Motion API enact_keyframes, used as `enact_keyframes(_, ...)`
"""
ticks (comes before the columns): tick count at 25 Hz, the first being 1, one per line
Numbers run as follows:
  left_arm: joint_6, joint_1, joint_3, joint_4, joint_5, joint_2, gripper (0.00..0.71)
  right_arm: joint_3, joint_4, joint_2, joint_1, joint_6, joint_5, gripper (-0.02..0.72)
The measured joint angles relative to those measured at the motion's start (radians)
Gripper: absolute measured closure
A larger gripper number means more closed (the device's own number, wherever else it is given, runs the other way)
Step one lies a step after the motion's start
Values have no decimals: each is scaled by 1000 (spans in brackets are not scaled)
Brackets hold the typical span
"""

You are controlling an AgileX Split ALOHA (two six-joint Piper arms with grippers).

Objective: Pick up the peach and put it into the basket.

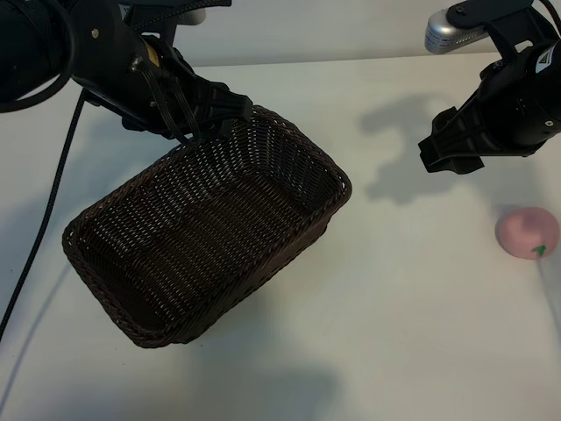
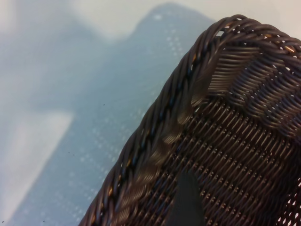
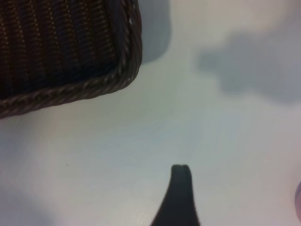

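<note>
The peach [image 1: 527,233], a small pale-pink ball with a green leaf mark, lies on the white table at the far right. Only its edge [image 3: 298,200] shows in the right wrist view. The dark-brown wicker basket [image 1: 210,228] sits left of centre, askew. My left gripper [image 1: 197,127] is open at the basket's far rim [image 2: 155,136]. One of its fingers [image 2: 188,202] hovers above the weave. My right gripper [image 1: 449,151] hangs open above the table, up and to the left of the peach, holding nothing. One right finger [image 3: 181,188] shows over bare table, and the basket corner [image 3: 70,47] lies beyond it.
A black cable [image 1: 48,210] runs down from the left arm, left of the basket. A silver-grey device [image 1: 451,33] sits on a mount behind the right arm. White tabletop [image 1: 412,307] lies between basket and peach.
</note>
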Motion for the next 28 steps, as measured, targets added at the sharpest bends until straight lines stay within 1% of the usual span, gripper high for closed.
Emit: enact_keyframes(28,0,0,0,0,-6,0,120,0,-11,0,0,0,3,108)
